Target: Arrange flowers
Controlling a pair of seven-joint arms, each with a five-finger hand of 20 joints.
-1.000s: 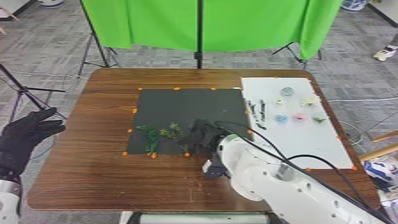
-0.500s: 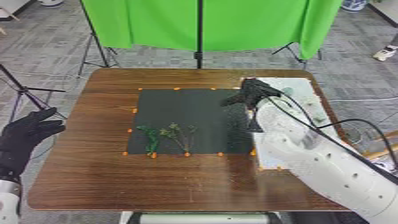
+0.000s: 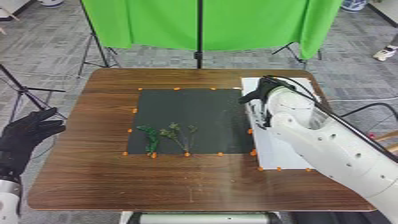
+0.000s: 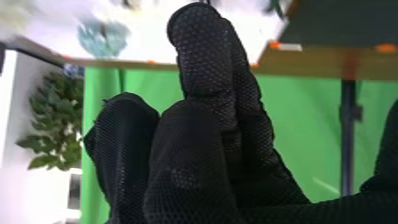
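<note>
Green leafy stems (image 3: 153, 139) and thin branching stems (image 3: 182, 137) lie on the lower part of the dark mat (image 3: 191, 107). My right hand (image 3: 258, 93) is over the upper left part of the white sheet (image 3: 282, 150), and the arm covers most of that sheet. In the right wrist view, the right hand (image 4: 209, 125) has its fingers extended and holds nothing; a pale blue flower (image 4: 103, 38) lies beyond them on white. My left hand (image 3: 31, 131) is off the table's left side, fingers relaxed.
Orange markers (image 3: 220, 154) edge the mat and sheet on the brown table (image 3: 169, 185). Beyond the far edge stand a green backdrop (image 3: 155, 25) and a black pole (image 3: 200, 37).
My right hand has gone from beside the stems on the mat up and right to the white sheet. A thin stem now lies right of the other stems. The left hand has stayed still.
</note>
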